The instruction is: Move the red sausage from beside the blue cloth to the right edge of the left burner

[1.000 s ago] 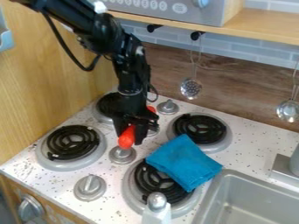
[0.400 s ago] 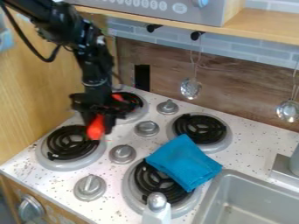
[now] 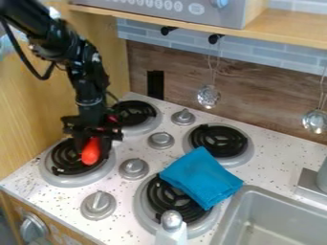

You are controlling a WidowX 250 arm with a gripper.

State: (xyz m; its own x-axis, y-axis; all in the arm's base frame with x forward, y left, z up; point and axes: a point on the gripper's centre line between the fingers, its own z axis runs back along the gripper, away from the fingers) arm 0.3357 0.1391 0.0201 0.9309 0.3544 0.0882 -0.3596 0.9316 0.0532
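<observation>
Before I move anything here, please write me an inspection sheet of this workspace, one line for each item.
Surface: white speckled stove top, with four black coil burners and grey knobs.
Things at work: red object, held low over the front left burner; whether it touches the coil, I cannot tell.
Clutter: folded blue cloth, lying partly over the front right burner.
Gripper: black gripper, pointing down, shut on the red object.
Cables: one black cable, hanging in a loop beside the arm, above the stove.
Surroundings: grey sink at the right, wooden shelf above, two metal utensils hanging at the back wall.
</observation>
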